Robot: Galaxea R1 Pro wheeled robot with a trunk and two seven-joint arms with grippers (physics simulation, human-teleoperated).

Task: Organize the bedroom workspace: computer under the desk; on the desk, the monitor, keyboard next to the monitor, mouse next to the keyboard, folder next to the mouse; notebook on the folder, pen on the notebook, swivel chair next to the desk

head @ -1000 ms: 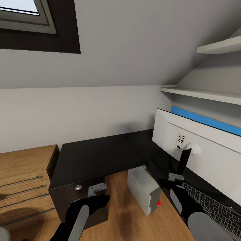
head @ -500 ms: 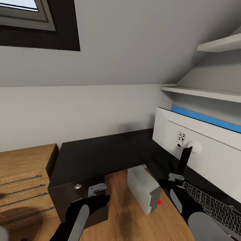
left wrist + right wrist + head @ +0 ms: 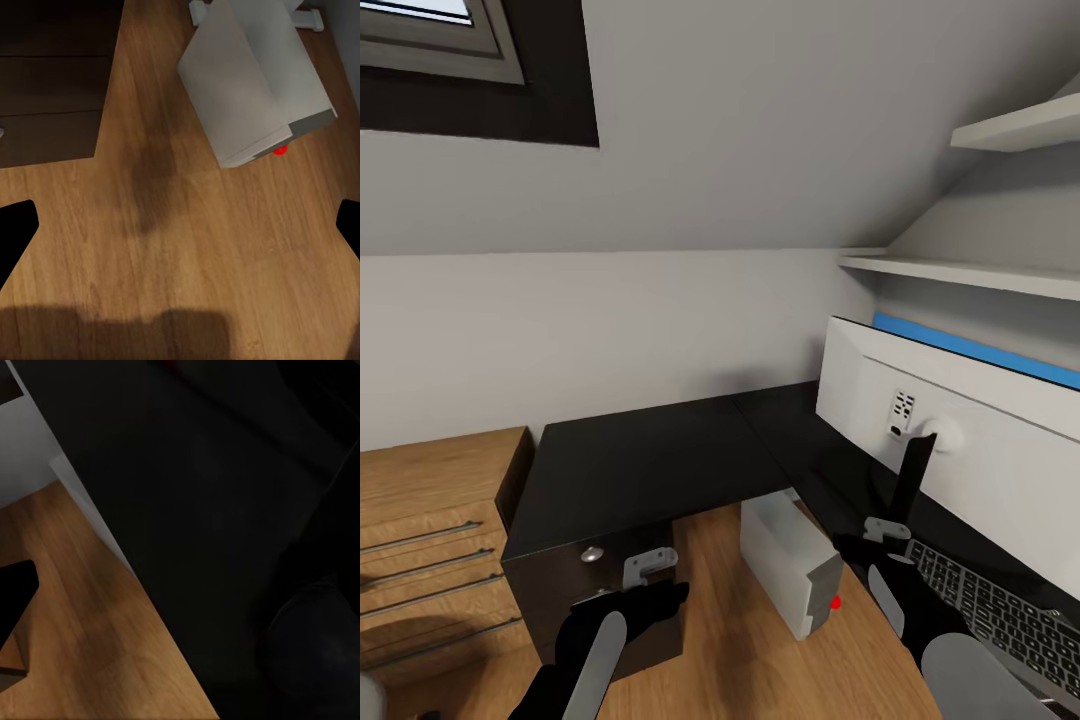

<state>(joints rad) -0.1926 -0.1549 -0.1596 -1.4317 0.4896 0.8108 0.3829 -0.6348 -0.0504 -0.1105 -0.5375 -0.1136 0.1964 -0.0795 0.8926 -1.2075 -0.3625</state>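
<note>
The computer (image 3: 792,575) is sitting on the wood floor beside the desk (image 3: 650,460), by the look of it not fully under the black top, its long axis running along the desk edge. The left gripper (image 3: 180,225) is hanging off to one side of it with fingers spread; the right gripper (image 3: 875,550) cannot be judged.
</note>
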